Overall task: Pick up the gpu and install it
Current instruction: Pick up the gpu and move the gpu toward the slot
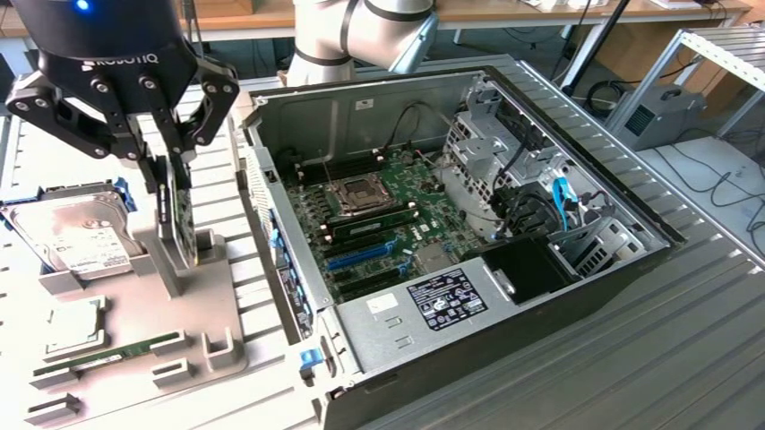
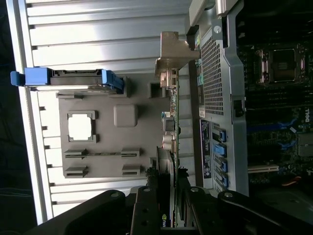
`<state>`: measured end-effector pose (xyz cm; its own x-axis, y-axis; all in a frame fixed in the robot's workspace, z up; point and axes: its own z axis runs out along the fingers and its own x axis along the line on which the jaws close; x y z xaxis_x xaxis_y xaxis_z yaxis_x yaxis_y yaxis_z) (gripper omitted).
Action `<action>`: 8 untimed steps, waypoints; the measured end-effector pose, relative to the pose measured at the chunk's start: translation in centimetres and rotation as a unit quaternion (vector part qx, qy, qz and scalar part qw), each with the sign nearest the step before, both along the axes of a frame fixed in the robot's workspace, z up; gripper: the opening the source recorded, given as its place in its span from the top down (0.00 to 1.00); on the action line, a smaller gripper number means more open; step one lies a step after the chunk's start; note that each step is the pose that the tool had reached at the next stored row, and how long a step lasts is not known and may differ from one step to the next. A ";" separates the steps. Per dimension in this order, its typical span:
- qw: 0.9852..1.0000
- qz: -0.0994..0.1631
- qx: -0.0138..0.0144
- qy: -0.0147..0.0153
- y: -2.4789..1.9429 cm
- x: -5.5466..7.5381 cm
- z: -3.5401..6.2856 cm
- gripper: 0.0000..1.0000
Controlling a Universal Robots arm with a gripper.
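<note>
Lying open on counter point(image 1: 693, 358), computer case point(image 1: 347, 112): expansion slots point(image 1: 365, 255) bare, install not done. Grey fixture tray point(image 1: 215, 313) sits just beside case wall. End effector point(image 1: 167, 175) over tray, fingers closed on upper edge of gpu point(image 1: 182, 224). Card upright, lower edge at tray's stand; seated or lifted clear, cannot tell. Judgement: grasp made, carry and seating left. Clearances: hard drive point(image 1: 72, 237) near one side, case rim near other; room overhead open.
</note>
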<state>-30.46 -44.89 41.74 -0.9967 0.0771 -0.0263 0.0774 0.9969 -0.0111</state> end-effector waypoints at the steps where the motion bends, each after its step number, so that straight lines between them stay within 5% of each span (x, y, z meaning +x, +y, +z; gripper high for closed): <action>1: 1.000 0.000 0.000 0.000 0.00 0.0 0.02 0.74; 8: 1.000 0.000 0.000 0.000 0.00 0.0 0.26 0.74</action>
